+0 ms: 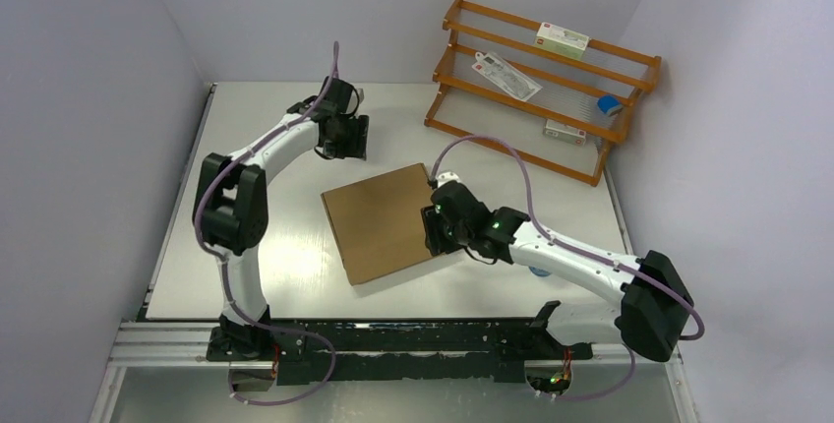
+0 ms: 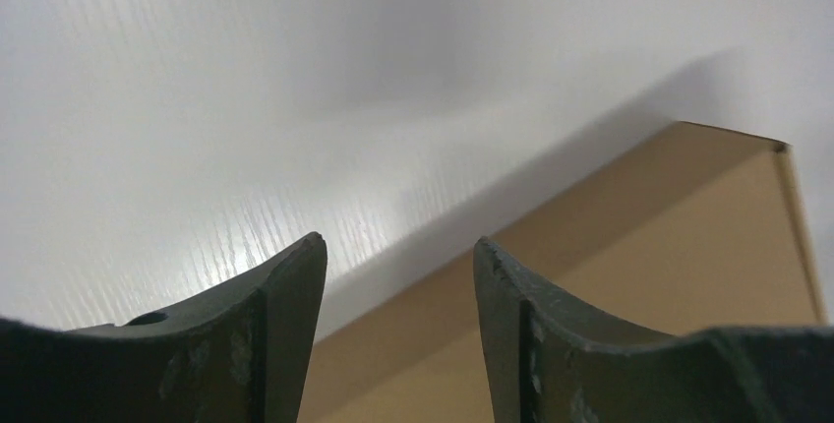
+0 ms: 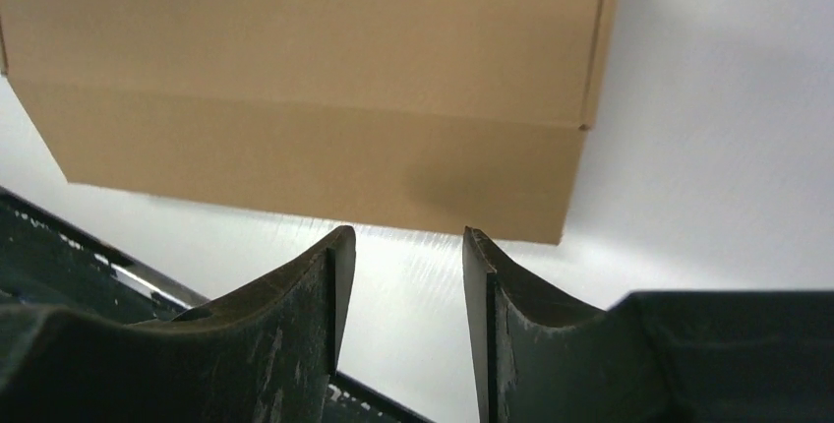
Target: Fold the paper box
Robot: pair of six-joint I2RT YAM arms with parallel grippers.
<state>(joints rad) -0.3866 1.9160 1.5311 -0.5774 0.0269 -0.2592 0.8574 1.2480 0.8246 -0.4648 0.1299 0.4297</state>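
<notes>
Flat brown corrugated cardboard box [image 1: 384, 221] on white bench [image 1: 285, 275] looks light, stiff, slick, best gripped at an edge; left pincer [image 2: 398, 246] and right pincer [image 3: 405, 236] both released, empty.

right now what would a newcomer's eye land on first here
The brown paper box lies closed in the middle of the white table. The right hand is open beside its right edge, the left hand open off its far corner. An orange wooden rack stands at the back right.
</notes>
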